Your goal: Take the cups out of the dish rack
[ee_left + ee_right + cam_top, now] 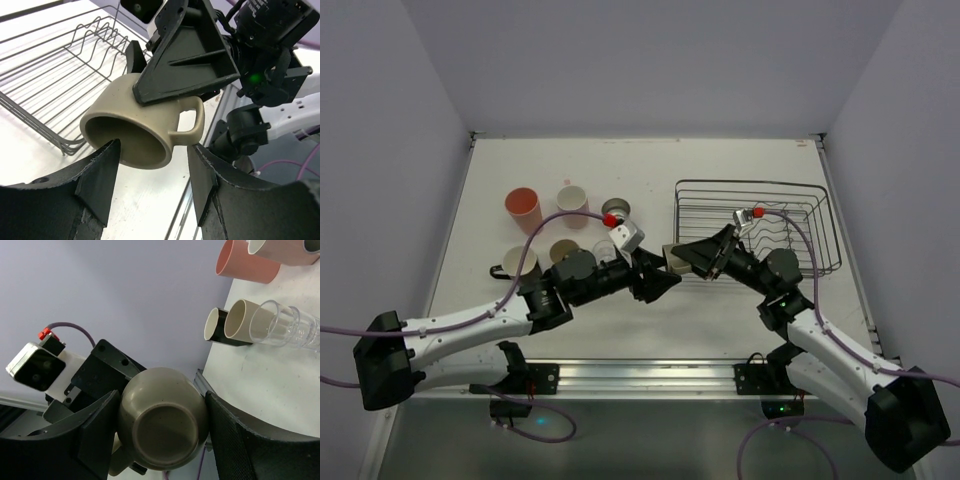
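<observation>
An olive-grey mug point(671, 256) with a handle hangs on its side above the table, left of the dish rack point(760, 190). My right gripper point(161, 396) is shut on the mug point(162, 425), one finger on each side of its round body. My left gripper point(154, 146) is open, and its fingers straddle the mouth of the mug point(135, 135). One fingertip overlaps the rim; the other is by the handle. In the top view my left gripper point(665, 270) meets my right gripper point(695, 255) nose to nose.
Several cups stand at the left of the table: salmon point(523, 208), pale pink point(572, 203), shiny metal point(616, 210), beige point(519, 260) and clear point(285, 325). The wire dish rack point(55, 65) sits at the right. An aluminium rail point(640, 372) runs along the near edge.
</observation>
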